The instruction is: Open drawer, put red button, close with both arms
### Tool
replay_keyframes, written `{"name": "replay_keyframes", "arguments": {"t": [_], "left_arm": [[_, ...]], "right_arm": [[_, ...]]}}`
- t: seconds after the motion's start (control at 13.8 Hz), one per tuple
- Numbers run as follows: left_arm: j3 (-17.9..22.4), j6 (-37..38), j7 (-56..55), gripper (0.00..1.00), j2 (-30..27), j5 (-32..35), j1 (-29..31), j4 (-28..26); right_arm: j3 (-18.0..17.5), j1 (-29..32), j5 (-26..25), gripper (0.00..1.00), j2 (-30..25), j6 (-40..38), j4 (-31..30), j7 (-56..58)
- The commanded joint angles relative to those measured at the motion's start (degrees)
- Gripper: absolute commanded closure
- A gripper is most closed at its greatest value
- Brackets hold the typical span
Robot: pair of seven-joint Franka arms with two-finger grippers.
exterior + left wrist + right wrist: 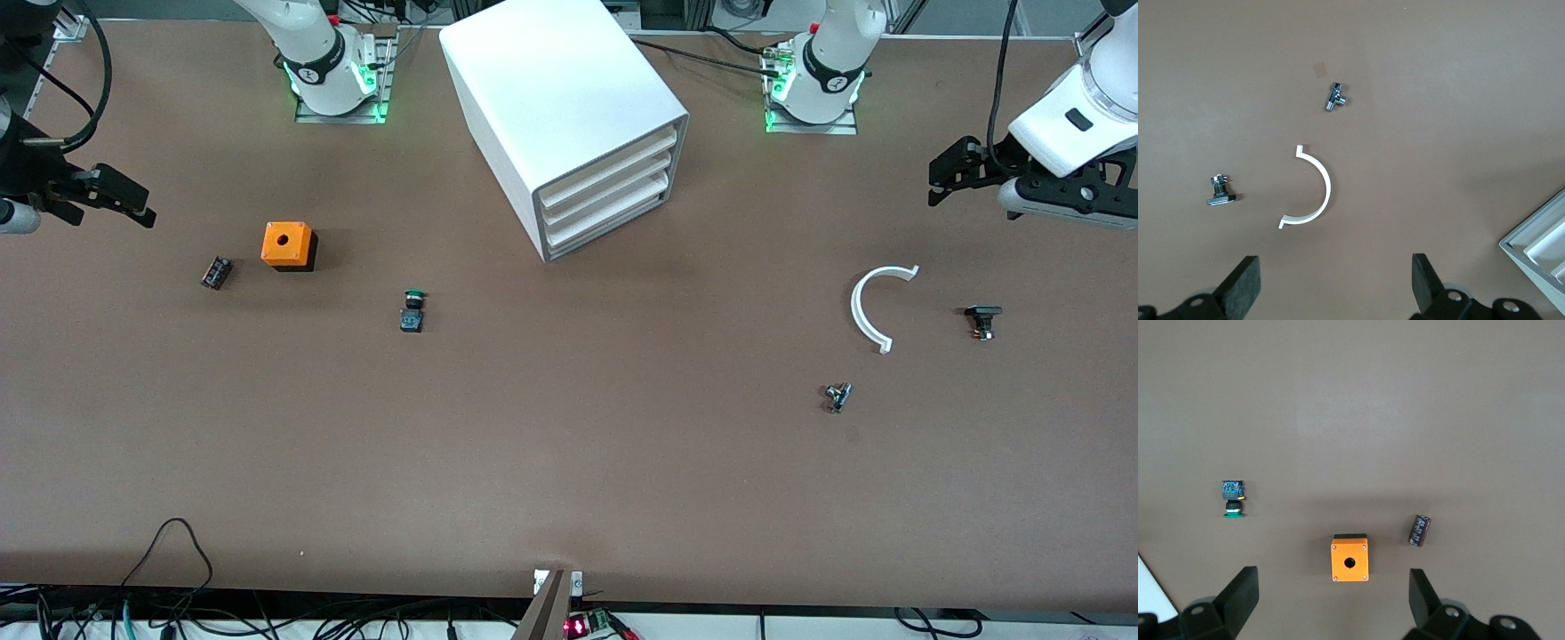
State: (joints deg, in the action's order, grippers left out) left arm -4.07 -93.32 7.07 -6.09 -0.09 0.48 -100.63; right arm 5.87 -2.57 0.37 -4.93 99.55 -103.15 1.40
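No red button shows in any view. The white drawer cabinet stands between the arm bases with all its drawers shut; a corner of it shows in the left wrist view. My left gripper hangs open and empty over the left arm's end of the table, its jaws wide apart in the left wrist view. My right gripper hangs open and empty over the right arm's end of the table, beside the orange box, its jaws wide apart in the right wrist view. Both arms wait.
An orange box with a hole, a dark cylinder and a green-capped switch lie toward the right arm's end. A white curved piece, a metal fitting and a black-headed bolt lie toward the left arm's end.
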Motion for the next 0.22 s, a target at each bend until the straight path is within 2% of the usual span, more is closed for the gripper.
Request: {"name": "replay_keyframes", "arguments": {"t": [0.0,0.14], "left_arm": [[0.12,1.29,0.66,0.00,0.90,1.15,-0.22,1.41],[0.20,1.30,0.83,0.00,0.90,1.15,-0.22,1.41]], "right_arm": [[-0.16,0.10,-0.55,0.00,0.10,-1.20,1.37,0.71],[-0.16,0.10,-0.55,0.00,0.10,-1.20,1.81,0.44]]}}
